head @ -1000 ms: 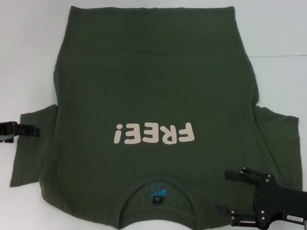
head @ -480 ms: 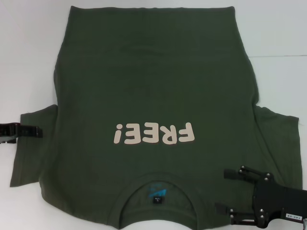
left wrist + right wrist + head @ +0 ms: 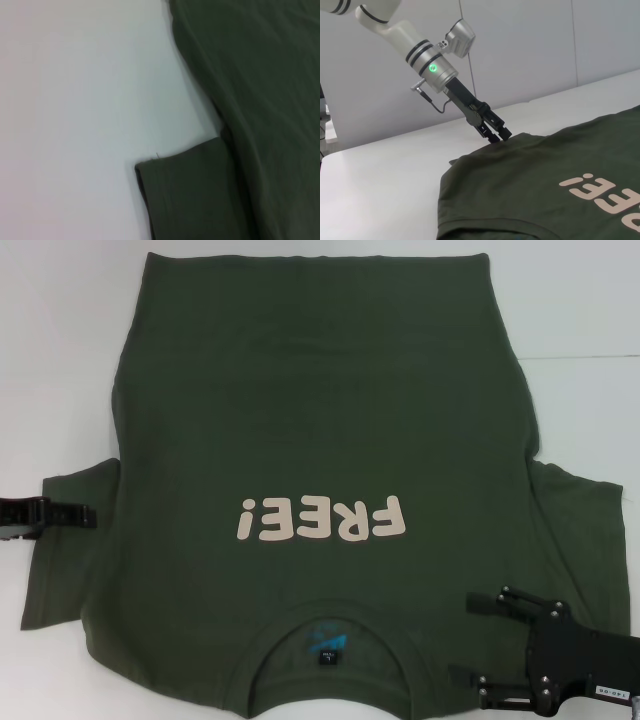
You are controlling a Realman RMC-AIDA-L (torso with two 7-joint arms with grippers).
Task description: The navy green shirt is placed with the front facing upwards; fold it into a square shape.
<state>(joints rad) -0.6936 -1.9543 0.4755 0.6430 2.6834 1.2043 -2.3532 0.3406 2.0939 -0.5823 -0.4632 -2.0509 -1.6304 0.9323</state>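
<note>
The navy green shirt (image 3: 320, 410) lies flat on the white table (image 3: 60, 360), front up. Its cream "FREE!" print (image 3: 322, 519) reads upside down, and the collar (image 3: 325, 625) with its blue label is nearest me. My left gripper (image 3: 90, 515) is at the outer edge of the left sleeve (image 3: 65, 560), low over the table. The right wrist view shows this left gripper (image 3: 499, 135) open, its tips at the sleeve's hem. My right gripper (image 3: 470, 640) is open above the shoulder, to the right of the collar. The left wrist view shows the sleeve (image 3: 195, 200) and the shirt's side (image 3: 255, 75).
White table surface (image 3: 75, 100) surrounds the shirt on the left and right. The right sleeve (image 3: 585, 530) spreads out toward the table's right side. A white wall (image 3: 530, 45) rises behind the table's far edge.
My left gripper has crept rightward onto the left sleeve's edge. The right gripper and the shirt have stayed where they were.
</note>
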